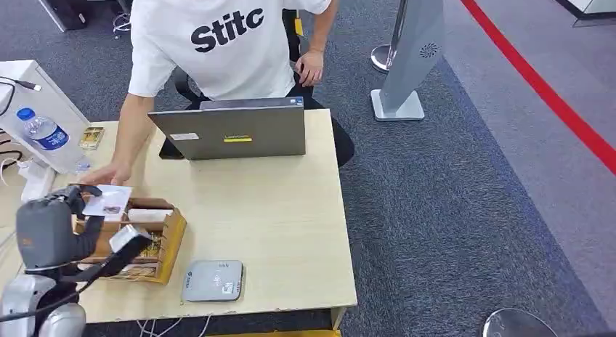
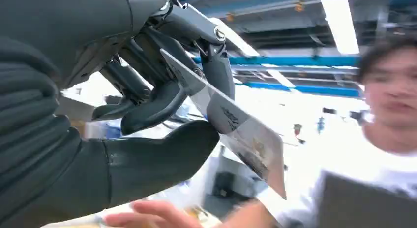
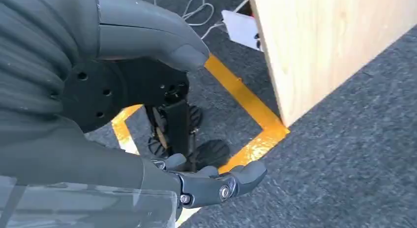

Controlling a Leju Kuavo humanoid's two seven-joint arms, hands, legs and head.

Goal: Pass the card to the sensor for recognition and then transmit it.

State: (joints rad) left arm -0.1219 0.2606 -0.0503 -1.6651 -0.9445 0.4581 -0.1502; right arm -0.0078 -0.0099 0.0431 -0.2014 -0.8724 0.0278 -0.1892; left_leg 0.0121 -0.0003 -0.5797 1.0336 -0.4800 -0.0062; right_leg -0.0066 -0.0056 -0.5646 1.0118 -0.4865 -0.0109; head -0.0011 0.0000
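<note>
My left hand (image 1: 57,222) is raised over the table's left side and pinches a white card (image 1: 107,201) between thumb and fingers. In the left wrist view the card (image 2: 241,134) sticks out past the fingers (image 2: 157,102), tilted. A person's hand (image 1: 102,176) reaches to the card's far edge; whether it touches the card I cannot tell. The grey flat sensor (image 1: 212,280) lies near the table's front edge, to the right of my left hand. My right hand (image 3: 196,184) hangs beside the table's wooden side, fingers apart and holding nothing.
A wooden organizer box (image 1: 156,246) stands under my left hand. A grey laptop (image 1: 232,130) sits at the table's (image 1: 283,206) far side, with a person in a white shirt (image 1: 225,39) behind it. A water bottle (image 1: 43,131) stands at far left.
</note>
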